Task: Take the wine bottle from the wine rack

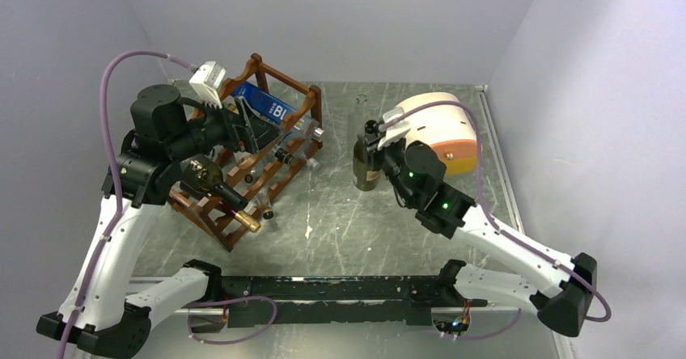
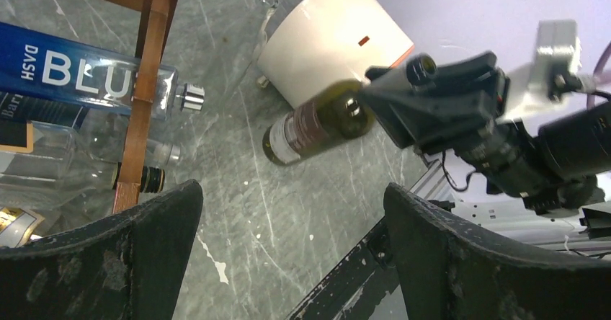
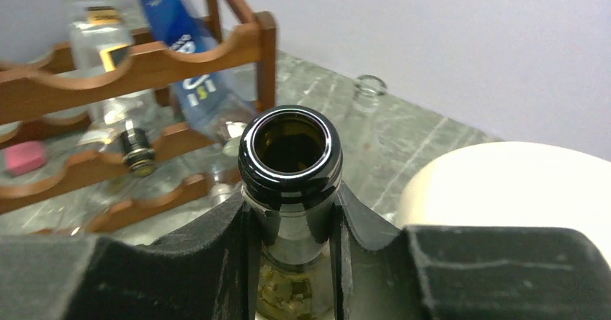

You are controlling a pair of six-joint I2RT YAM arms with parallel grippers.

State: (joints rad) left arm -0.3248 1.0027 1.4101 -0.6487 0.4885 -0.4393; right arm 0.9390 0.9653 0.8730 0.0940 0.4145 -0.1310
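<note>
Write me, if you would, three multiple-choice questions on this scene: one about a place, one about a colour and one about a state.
1. The wine bottle is:
A. lying on its side
B. upright beside the cream box
C. inside that box

2. The big label on the rack's top bottle is:
A. red
B. blue
C. yellow

3. The left gripper is:
A. open and empty
B. shut on a bottle
C. shut on a rail

Answers:
1 B, it is held in the air next to the box, its neck clamped in the right gripper.
2 B, the label has white letters on blue.
3 A, its fingers are wide apart with nothing between them.
</note>
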